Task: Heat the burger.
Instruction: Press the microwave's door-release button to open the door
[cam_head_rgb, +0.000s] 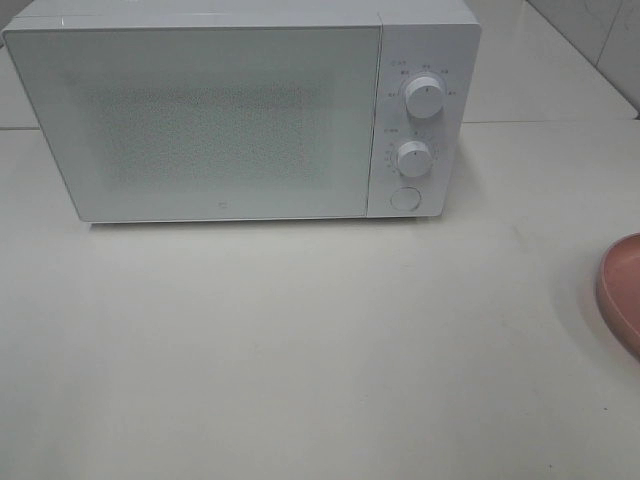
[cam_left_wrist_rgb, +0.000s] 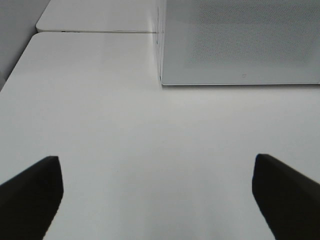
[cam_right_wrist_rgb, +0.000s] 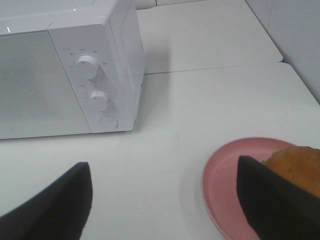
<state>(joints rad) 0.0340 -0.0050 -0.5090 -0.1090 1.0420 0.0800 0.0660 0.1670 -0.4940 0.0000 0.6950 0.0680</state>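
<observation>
Standing wide apart and empty, the right gripper's (cam_right_wrist_rgb: 162, 167) jaws hang over bare table (cam_head_rgb: 300, 380). The left gripper (cam_left_wrist_rgb: 156, 165) is spread just as wide, also holding nothing. Neither arm shows in the high view.

Outward from the right jaws, the burger (cam_right_wrist_rgb: 297, 167) sits on a pink plate (cam_right_wrist_rgb: 235, 182). It is not between the fingers but off to roughly 2 o'clock of them, and one finger (cam_right_wrist_rgb: 270, 200) half hides its bun. The high view shows only the plate's (cam_head_rgb: 622, 290) rim, at the 3 o'clock edge, with the burger itself out of frame.

Only table and the microwave's (cam_head_rgb: 200, 120) near corner lie ahead of the left jaws, so the right arm is plainly the nearer one. The bun looks round, so there is probably no long axis to line up with. The jaws would need to swing toward 2 o'clock and centre over it.

The microwave fills the high view's 12 o'clock, with its door (cam_head_rgb: 210, 125) shut. Two knobs (cam_head_rgb: 426, 97) and a button (cam_head_rgb: 404, 198) sit on its 3 o'clock side. I judge the door must be opened before any heating can start.
</observation>
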